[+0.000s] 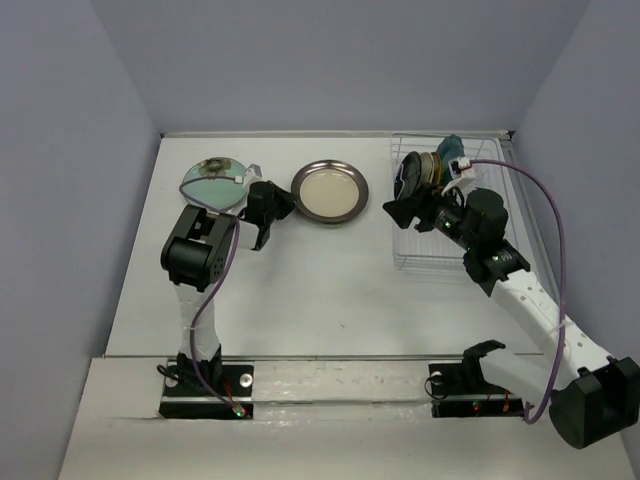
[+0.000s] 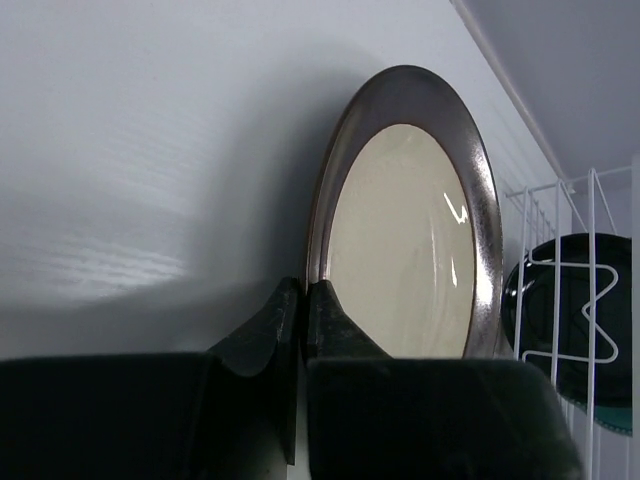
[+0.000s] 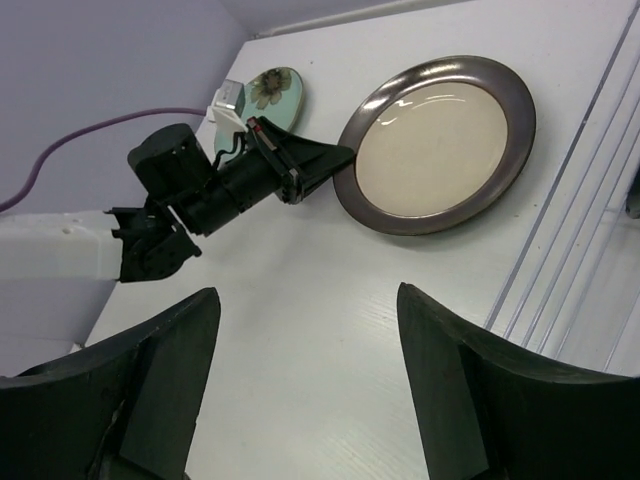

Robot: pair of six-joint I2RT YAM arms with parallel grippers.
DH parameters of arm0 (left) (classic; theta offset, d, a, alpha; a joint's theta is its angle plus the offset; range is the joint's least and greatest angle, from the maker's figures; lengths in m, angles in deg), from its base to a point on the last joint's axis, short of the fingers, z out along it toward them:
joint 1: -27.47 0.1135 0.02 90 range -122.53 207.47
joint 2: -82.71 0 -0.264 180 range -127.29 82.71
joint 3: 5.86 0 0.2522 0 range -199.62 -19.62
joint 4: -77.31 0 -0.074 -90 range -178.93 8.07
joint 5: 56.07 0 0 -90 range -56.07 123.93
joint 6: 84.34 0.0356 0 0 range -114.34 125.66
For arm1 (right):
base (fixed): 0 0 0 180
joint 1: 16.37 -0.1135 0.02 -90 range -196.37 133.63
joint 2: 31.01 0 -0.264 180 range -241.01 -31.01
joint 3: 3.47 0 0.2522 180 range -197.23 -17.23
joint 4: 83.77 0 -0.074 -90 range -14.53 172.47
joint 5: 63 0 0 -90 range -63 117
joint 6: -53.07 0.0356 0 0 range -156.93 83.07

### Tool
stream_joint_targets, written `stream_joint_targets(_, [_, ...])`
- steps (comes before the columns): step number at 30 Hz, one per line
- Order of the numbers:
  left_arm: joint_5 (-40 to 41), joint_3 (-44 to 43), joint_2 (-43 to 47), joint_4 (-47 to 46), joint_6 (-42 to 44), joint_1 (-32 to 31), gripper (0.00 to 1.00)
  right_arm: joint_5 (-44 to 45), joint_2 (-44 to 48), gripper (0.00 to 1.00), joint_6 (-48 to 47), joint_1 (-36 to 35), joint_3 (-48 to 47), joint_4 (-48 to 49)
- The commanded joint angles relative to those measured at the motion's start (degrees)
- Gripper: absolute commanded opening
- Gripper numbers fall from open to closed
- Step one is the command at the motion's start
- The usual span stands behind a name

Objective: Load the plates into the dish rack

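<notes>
A silver plate (image 1: pixel 330 192) with a cream middle lies at the back centre of the table. My left gripper (image 1: pixel 288 208) is at its left rim, and in the left wrist view its jaws (image 2: pixel 303 290) are pinched shut on that rim of the silver plate (image 2: pixel 405 240). A mint plate with a dark flower (image 1: pixel 213 180) lies behind the left arm. The white wire dish rack (image 1: pixel 440 255) at the right holds a black plate (image 1: pixel 408 178), a yellowish one (image 1: pixel 430 168) and a teal one (image 1: pixel 450 150) on edge. My right gripper (image 1: pixel 400 212) hangs open and empty by the rack's left side.
The right wrist view looks past its own gripper (image 3: pixel 310 300) at bare table, the silver plate (image 3: pixel 435 145), the mint plate (image 3: pixel 270 90) and the left arm's gripper (image 3: pixel 340 160). Grey walls close the table at the back and sides. A purple cable loops over the rack's right side.
</notes>
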Motion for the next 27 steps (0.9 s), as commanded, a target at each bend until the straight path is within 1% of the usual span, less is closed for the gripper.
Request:
stream_joint_targets(1, [0.50,6.09,8.20,-3.79,3.78,1.05,0.06,-4.27,-2.78,0.79,0.08,-0.05,-2.51,2.39])
stream_joint_targets(2, [0.59,9.41,10.22,-4.32,3.87,1.23,0.06,-4.98,-3.58,0.81,-0.01,-0.05,-2.69,2.29])
stream_joint_targets(3, [0.68,11.36,14.68,-5.71,4.31,1.41,0.06,-6.03,-5.32,0.85,-0.01,-0.05,-3.21,2.29])
stream_joint_targets(4, [0.68,13.21,17.16,-6.25,4.22,1.41,0.06,-6.39,-6.39,0.86,-0.09,-0.05,-3.22,2.21])
stream_joint_targets(5, [0.42,16.88,19.28,-6.86,3.96,1.41,0.06,-6.48,-7.53,0.88,-0.27,-1.26,-4.09,2.21])
stream_joint_targets(6, [0.07,18.83,23.47,-8.44,3.44,1.41,0.06,-6.30,-9.80,0.90,-0.36,-1.97,-4.70,2.12])
stream_joint_targets(8, [-1.42,23.83,29.19,-10.37,1.86,1.50,0.06,-5.17,-12.27,0.92,-0.71,-4.34,-6.46,1.94])
stream_joint_targets(10, [-2.74,27.96,32.81,-11.00,0.45,1.41,0.06,-4.02,-15.86,0.92,-1.23,-6.10,-7.78,1.42])
stream_joint_targets(11, [-2.92,29.12,36.49,-11.09,0.18,1.50,0.06,-2.89,-17.02,0.93,-1.93,-7.50,-9.00,0.98])
stream_joint_targets(14, [-3.01,32.37,42.04,-9.69,0.00,1.50,0.06,-1.91,-21.40,0.94,-2.47,-8.66,-10.77,-0.08])
stream_joint_targets(15, [-3.10,32.82,45.71,-8.20,0.27,1.50,0.06,-1.91,-22.29,0.95,-2.55,-9.27,-11.47,-0.25])
stream_joint_targets(18, [-3.89,33.97,52.22,-5.21,0.62,1.58,0.06,-1.73,-25.29,0.96,-2.73,-9.80,-12.62,-0.43])
stream_joint_targets(24, [-6.87,35.28,61.20,-0.38,1.32,1.58,0.06,-0.33,-28.62,0.98,-3.17,-10.86,-14.90,-3.15])
stream_joint_targets(27, [-8.28,36.25,64.72,0.16,0.62,1.58,0.06,-0.59,-29.68,0.99,-3.35,-10.86,-15.61,-3.51])
